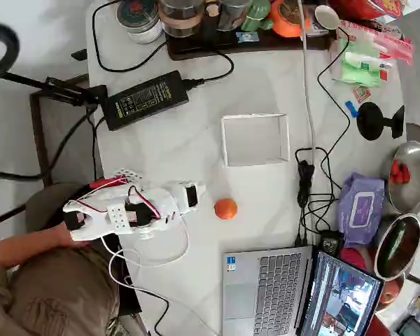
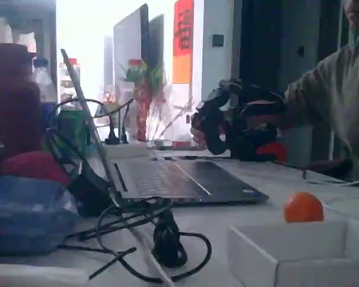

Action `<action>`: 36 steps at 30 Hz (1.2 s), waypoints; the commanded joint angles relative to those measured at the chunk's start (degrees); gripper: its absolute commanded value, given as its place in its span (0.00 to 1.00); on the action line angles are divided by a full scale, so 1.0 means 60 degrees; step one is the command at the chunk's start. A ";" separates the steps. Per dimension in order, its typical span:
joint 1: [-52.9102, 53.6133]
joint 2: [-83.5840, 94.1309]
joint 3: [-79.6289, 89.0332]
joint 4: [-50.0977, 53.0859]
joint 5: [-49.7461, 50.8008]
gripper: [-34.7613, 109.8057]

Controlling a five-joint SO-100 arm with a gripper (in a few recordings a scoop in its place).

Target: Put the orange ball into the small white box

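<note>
Ball (image 1: 225, 208) lies loose on the table (image 1: 196, 147) just right of the claw (image 1: 198, 194), apart from the white box (image 1: 255, 140); claw's opening can't be told; lined up, likely, for a grab

Overhead view bright, evenly lit; fixed view backlit, hazy, soft foreground.

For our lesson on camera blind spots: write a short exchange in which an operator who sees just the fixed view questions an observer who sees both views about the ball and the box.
Operator: Is anything inside the box?
Observer: No. From overhead, it is empty.
Operator: Is the ball touching it?
Observer: No. In the overhead view a clear gap separates them.
</note>
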 commanded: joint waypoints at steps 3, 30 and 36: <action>-0.0308 0.0073 0.0132 0.0146 -0.0059 0.24; -0.0176 0.0059 -0.1157 0.0146 -0.0059 0.24; -0.0161 -0.0073 -0.2490 0.0176 -0.0015 0.24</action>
